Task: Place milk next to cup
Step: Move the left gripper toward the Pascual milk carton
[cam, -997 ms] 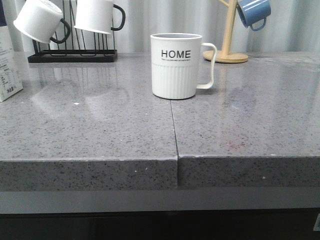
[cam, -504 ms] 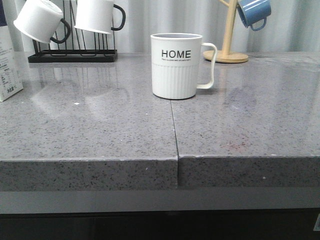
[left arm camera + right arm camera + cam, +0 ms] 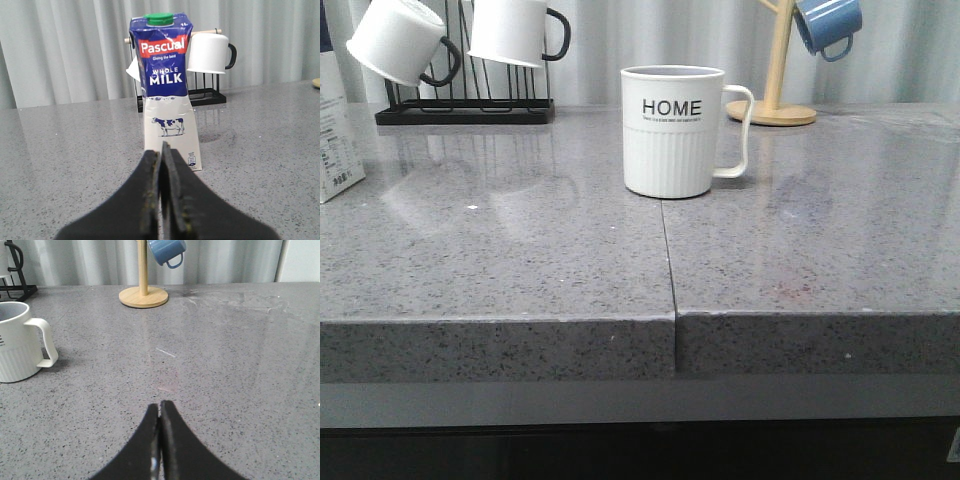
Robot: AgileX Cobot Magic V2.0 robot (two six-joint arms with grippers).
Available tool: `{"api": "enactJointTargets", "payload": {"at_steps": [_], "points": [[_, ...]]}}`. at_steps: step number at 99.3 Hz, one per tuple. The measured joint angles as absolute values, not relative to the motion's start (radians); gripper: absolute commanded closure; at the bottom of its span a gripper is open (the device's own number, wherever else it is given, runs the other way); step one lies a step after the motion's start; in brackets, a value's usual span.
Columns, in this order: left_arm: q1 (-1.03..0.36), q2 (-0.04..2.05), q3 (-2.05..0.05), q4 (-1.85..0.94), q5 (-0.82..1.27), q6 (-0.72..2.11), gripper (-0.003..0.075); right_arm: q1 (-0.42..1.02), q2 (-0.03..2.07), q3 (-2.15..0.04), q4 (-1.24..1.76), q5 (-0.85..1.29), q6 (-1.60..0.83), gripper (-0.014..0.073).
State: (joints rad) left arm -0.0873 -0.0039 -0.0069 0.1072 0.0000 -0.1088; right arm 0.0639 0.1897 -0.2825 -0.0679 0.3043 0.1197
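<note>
Nothing on the countertop point(image 3: 520, 260) has shifted since the earlier front pictures; cup and milk stand where they stood.

Writing: the milk point(image 3: 167, 90) reads "Pascual", "Giving the best", "WHOLE MILK", with a small cow picture beneath and a green cap on top. The cup point(image 3: 672, 130) reads "HOME" in black above its ribbed lower body.

Count: one carton, one HOME cup, two white mugs point(image 3: 515, 30) with black handles on a black wire rack point(image 3: 465, 110), one blue mug point(image 3: 828, 25) on a wooden stand point(image 3: 775, 100).

Position: the milk stands upright at the countertop's far left edge, in front of the rack; the cup stands near the middle toward the back, on the seam between the two slabs, handle to the right. They are well apart.

My left claw point(image 3: 161, 150) has its fingers pressed together, empty, pointing at the carton without touching it. My right claw point(image 3: 160, 410) is likewise closed and empty.

Surface: speckled grey stone, glossy; pale pleated curtain behind.
</note>
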Motion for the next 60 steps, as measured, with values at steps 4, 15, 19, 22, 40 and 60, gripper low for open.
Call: {"api": "enactJointTargets", "payload": {"at_steps": [4,15,19,22,40,60], "points": [[-0.087,-0.004,-0.012,0.097,0.022,-0.109,0.0741,0.064,0.190,-0.283,-0.069,0.304,0.120,0.0662],[-0.087,0.013,-0.049,0.020,0.126,-0.109,0.0741,0.064,0.190,-0.283,-0.069,0.304,0.120,0.0662],[-0.087,0.042,-0.086,-0.011,0.147,-0.109,0.0741,0.064,0.190,-0.283,-0.069,0.304,0.120,0.0662],[-0.087,0.067,-0.116,-0.025,0.156,-0.109,0.0741,0.064,0.190,-0.283,-0.069,0.304,0.120,0.0662],[-0.087,0.294,-0.347,-0.054,0.215,-0.109,0.0741,0.064,0.190,-0.283,-0.069,0.304,0.120,0.0662],[-0.087,0.551,-0.527,-0.056,0.277,-0.109,0.0741,0.064,0.190,-0.283,-0.069,0.304,0.120,0.0662]]}}
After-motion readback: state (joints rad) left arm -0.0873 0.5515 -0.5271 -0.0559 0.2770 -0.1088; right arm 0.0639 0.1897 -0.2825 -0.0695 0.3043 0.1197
